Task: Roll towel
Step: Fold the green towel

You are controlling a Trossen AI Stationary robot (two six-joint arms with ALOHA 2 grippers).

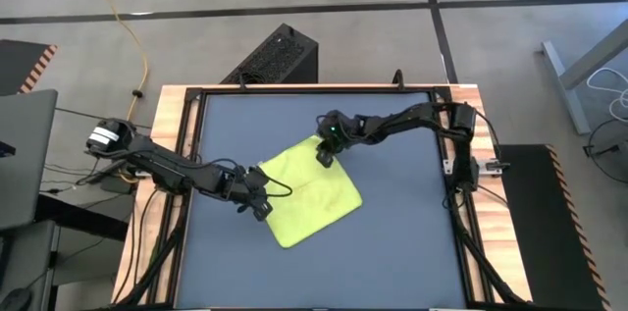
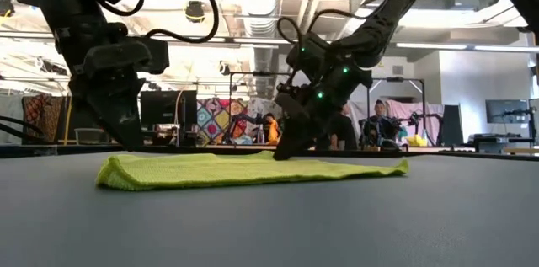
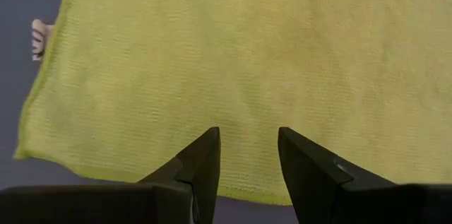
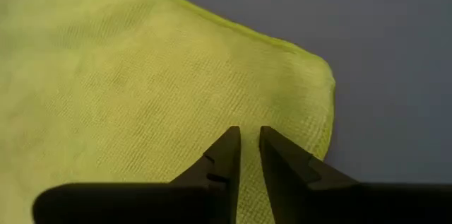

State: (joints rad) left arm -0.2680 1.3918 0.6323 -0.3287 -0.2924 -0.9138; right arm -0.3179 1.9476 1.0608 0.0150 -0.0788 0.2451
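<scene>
The lime yellow-green towel [image 1: 309,193] lies flat on the dark tabletop [image 1: 392,242], set cornerwise; it also shows in the low view [image 2: 253,168]. My left gripper [image 1: 259,201] is open at the towel's left edge, its fingertips [image 3: 205,146] over the cloth [image 3: 247,54] just inside that edge; I cannot tell whether they touch it. My right gripper [image 1: 324,157] stands at the towel's far corner [image 4: 311,68], its fingers only a narrow gap apart, with nothing between them. My right gripper comes down slanting from the table's far right. In the low view its fingertips [image 2: 282,153] meet the towel's top surface near the far corner [image 4: 282,111]. Nothing is pinched between the fingers. The towel lies flat on the table.
A small white label [image 3: 39,38] sticks out from the towel's edge. A wooden frame [image 1: 172,154] borders the table. A black box [image 1: 280,54] stands beyond the far edge. People sit in the room behind [image 2: 379,128]. Bare tabletop lies to the right and near side.
</scene>
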